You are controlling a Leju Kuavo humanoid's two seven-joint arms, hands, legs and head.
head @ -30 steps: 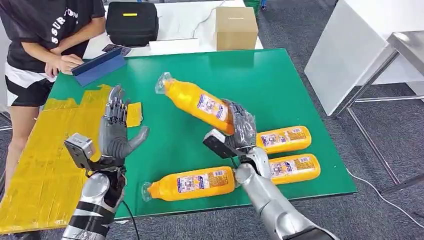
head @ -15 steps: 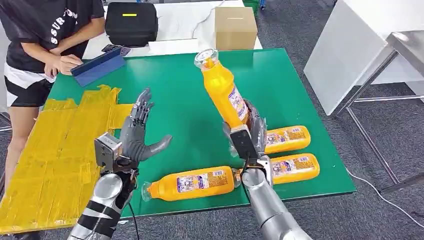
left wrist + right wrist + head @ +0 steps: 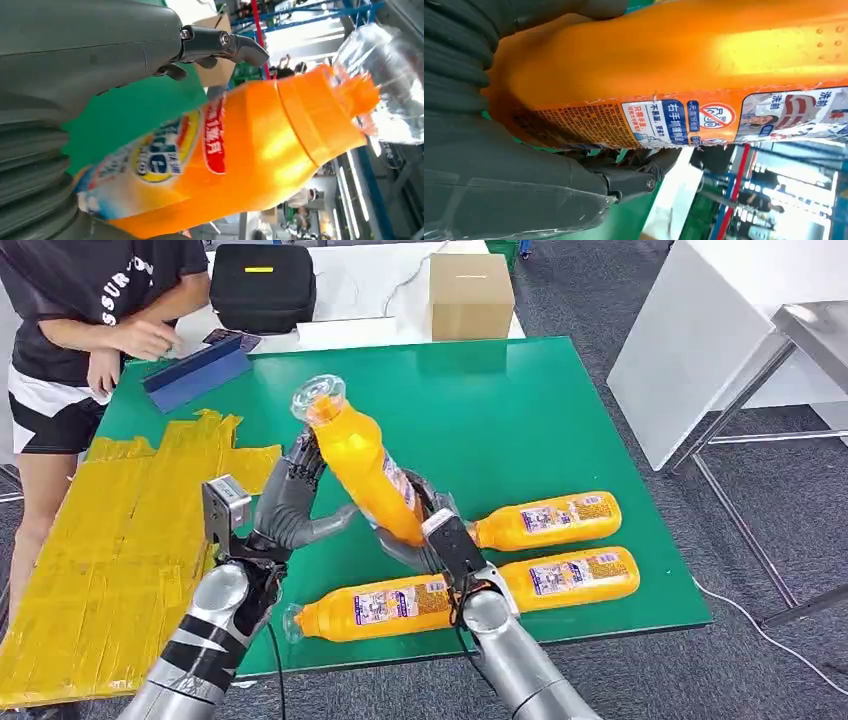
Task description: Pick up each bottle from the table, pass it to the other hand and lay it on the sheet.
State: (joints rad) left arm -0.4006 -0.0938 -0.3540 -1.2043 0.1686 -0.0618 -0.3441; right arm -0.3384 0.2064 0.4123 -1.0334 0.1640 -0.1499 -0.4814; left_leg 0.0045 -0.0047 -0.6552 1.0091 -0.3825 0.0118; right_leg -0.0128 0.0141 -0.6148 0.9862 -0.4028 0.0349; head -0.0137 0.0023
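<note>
Orange and glossy, the held bottle stands nearly upright above the green bench, its clear cap uppermost; half a second ago it was further right, away from the left hand. The right hand grasps its labelled base. The left hand has come up against the bottle's side, fingers spread, thumb under it, not yet clasping. Three more bottles lie flat on the bench. The crinkled yellow sheet lies at the left, beside a standing person.
</note>
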